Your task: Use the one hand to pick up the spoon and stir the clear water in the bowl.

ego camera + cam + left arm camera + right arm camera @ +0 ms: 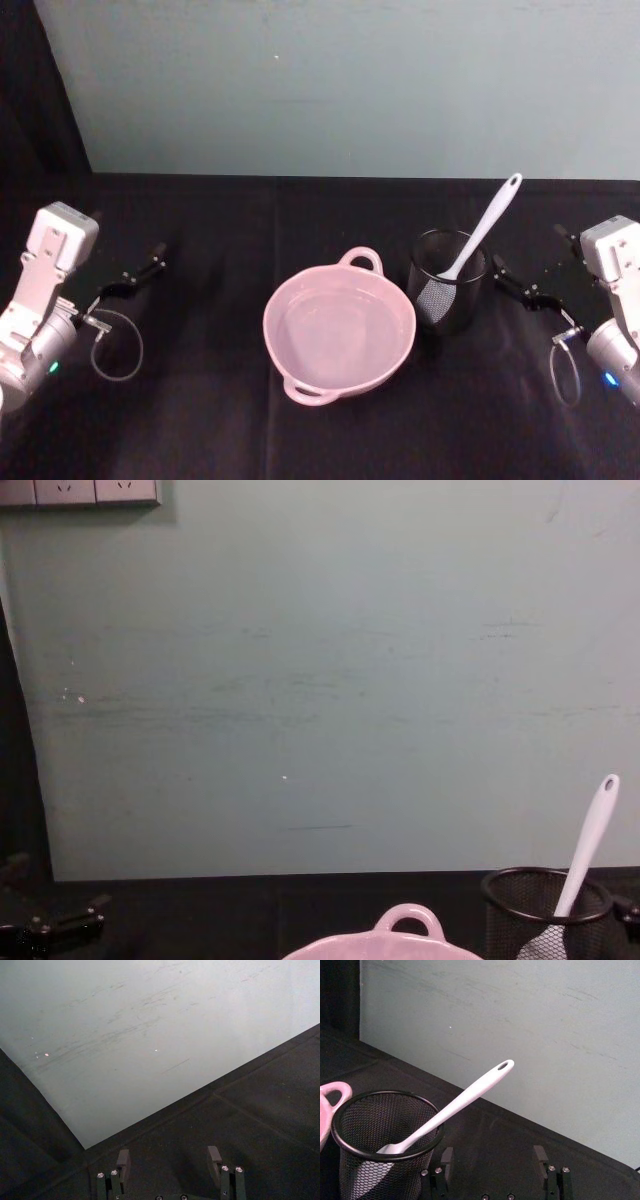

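The slim white plastic spoon (480, 232) stands blade-down in the round black wire-mesh cup (441, 306) just right of the smooth pink bowl (269, 326), its holed handle leaning up and rightward, with the right hand (518, 283) open nearby and the left hand (136, 271) open well apart.

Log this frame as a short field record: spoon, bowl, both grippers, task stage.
spoon: blade down in the black mesh cup, handle leaning out
bowl: on the table, on the cup's left
left gripper: open, empty, far left
right gripper: open, empty, right of the cup
stage: spoon not yet picked up
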Available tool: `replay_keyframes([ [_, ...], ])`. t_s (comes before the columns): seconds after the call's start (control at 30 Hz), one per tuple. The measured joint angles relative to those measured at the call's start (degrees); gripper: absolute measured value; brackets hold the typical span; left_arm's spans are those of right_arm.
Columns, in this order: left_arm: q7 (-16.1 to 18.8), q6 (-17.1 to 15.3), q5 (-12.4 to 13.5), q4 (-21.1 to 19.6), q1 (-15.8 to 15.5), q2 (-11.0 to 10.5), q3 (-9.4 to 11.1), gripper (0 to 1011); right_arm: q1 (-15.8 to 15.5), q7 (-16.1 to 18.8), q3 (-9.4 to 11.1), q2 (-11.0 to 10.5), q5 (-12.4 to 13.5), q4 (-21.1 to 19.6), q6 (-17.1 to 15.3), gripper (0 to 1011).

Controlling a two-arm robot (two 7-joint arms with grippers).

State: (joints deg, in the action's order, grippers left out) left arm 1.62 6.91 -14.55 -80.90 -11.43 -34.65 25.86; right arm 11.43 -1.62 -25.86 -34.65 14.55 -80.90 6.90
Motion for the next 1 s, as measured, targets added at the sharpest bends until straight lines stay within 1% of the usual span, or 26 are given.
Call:
replay_keyframes([
  [1.0,0.00,0.00,0.00,0.00,0.00,0.00,0.00,1005,0.00,0.00,0.00,0.00,0.00,0.00,0.00,1002],
])
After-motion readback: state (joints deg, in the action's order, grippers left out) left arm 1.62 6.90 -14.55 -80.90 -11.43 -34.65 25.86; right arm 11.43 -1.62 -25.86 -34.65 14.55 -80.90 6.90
